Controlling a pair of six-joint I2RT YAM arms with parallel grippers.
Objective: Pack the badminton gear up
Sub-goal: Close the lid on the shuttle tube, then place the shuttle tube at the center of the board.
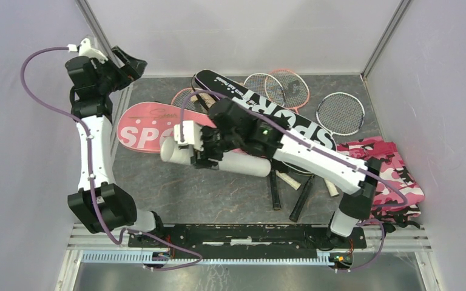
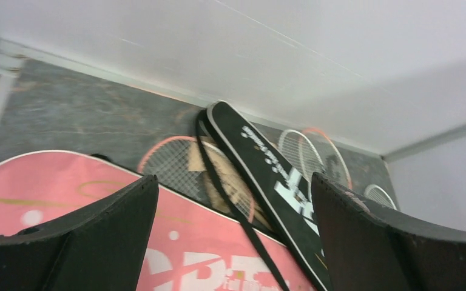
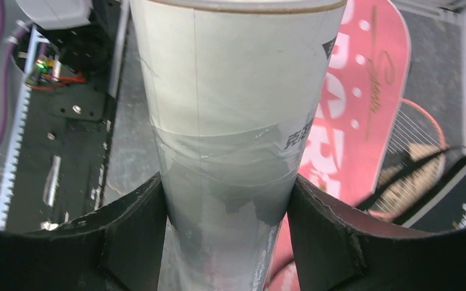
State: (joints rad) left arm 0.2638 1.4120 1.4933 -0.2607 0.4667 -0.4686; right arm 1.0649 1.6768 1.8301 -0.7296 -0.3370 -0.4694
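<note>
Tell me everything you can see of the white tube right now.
The white tube is long and round, cardboard-looking, with a greyer band and small print on its side. It is held nearly level in the air above the middle of the table. The right pincer clamps it near its left end, one finger on each side. It does not rest on the table.

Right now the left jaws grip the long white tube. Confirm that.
Not right. It is the right jaws that grip the long white tube, as the right wrist view shows. The left jaws stand open and hold nothing.
</note>
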